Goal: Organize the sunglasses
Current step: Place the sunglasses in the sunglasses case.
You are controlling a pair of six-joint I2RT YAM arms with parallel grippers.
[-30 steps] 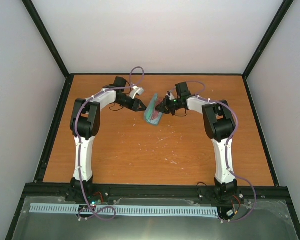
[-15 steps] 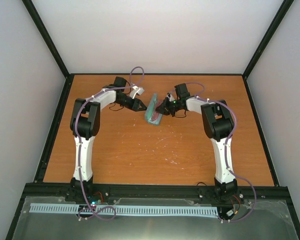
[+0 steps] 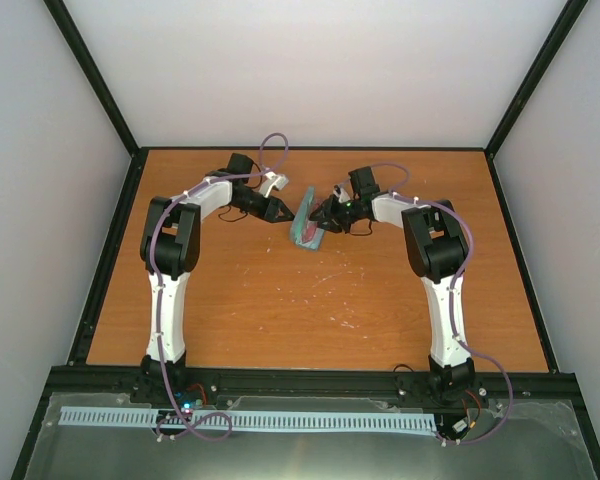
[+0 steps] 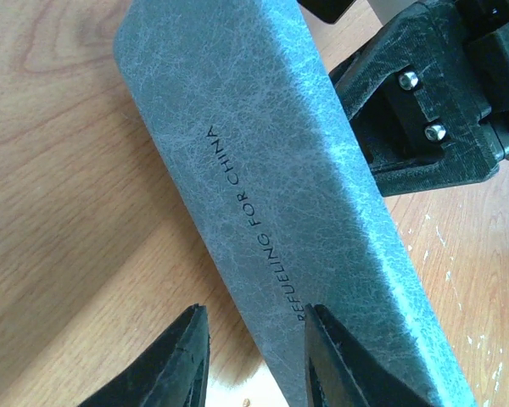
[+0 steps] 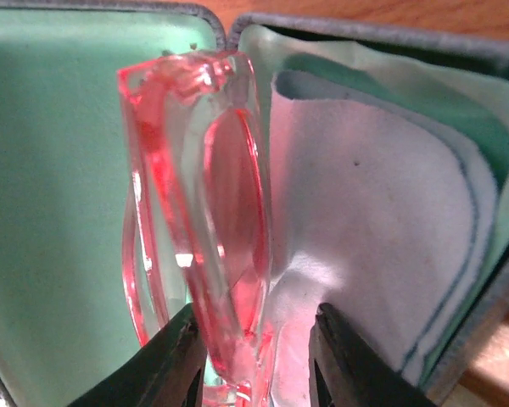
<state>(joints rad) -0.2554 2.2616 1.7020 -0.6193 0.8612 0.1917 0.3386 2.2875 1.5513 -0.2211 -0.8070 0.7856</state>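
Note:
The blue-grey case (image 3: pixel 306 229) lies open at the table's far middle, its lid standing up. In the left wrist view the lid's outside (image 4: pixel 263 170) runs slantwise across the frame. My left gripper (image 4: pixel 253 339) is open just short of it, one finger over its edge; it shows from above too (image 3: pixel 280 213). The reddish-pink sunglasses (image 5: pixel 229 212) stand folded on edge inside the case, over the green lining (image 5: pixel 59 170). My right gripper (image 5: pixel 254 339) is around their near end: the left finger touches them, the right finger stands apart. The pale cloth (image 5: pixel 365 220) lies in the case beside them.
The right gripper's black body (image 4: pixel 433 102) sits just behind the lid, close to my left gripper. Both arms reach inward over the orange table (image 3: pixel 310 300), which has black rails at its edges and grey walls around it.
My right gripper has come down slightly. The left arm has not visibly moved.

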